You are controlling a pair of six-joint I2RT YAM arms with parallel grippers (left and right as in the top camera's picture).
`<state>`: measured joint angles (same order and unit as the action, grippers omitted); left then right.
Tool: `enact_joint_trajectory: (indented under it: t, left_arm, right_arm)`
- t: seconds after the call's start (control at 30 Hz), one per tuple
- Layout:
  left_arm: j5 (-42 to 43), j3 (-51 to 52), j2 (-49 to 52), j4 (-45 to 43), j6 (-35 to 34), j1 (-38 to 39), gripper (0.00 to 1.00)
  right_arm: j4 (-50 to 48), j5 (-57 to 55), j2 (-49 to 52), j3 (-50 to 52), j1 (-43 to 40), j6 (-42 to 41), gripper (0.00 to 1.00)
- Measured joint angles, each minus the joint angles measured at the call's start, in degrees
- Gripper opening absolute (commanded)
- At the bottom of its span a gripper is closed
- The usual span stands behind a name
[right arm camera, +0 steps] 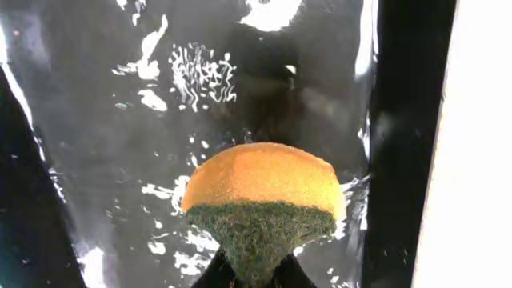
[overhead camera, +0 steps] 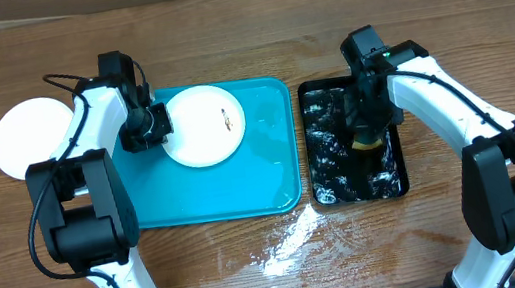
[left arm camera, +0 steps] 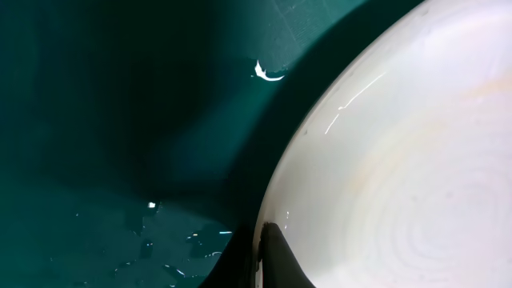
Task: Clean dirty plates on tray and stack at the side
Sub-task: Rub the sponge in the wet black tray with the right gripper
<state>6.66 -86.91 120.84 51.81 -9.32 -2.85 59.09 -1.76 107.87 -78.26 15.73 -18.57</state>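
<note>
White plate (overhead camera: 202, 124) on tray (overhead camera: 243, 181) is clamped at its rim by left gripper (overhead camera: 156, 126) while right gripper (right arm camera: 250, 276) pinches sponge (right arm camera: 264, 180).

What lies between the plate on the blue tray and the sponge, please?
Overhead, from the plate to the sponge: bare blue tray, a thin strip of table, then the wet black tray.

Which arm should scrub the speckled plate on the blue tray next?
Right: the right end effector grips the sponge over the black tray; the left end effector pinches the plate.
</note>
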Motion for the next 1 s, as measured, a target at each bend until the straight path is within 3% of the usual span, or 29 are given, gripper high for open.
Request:
enact_joint_trajectory:
  t: [0.17,0.5,0.77,1.0]
  left_arm:
    - [0.0,0.0,-0.8,0.7,0.0,0.0,0.04]
    - [-0.1,0.2,-5.2,2.1,0.0,0.2,0.04]
    - [-0.6,0.2,-5.2,2.4,0.0,2.5,0.04]
    - [-0.8,0.2,-5.2,2.9,0.0,2.8,0.04]
  right_arm:
    - [1.1,-1.7,0.0,0.0,0.1,-1.4,0.04]
    - [-0.6,11.6,0.0,0.0,-2.0,-0.3,0.04]
    - [-2.6,29.8,0.0,0.0,-5.0,1.3,0.04]
    - [-1.5,49.7,0.0,0.0,-13.2,3.0,0.04]
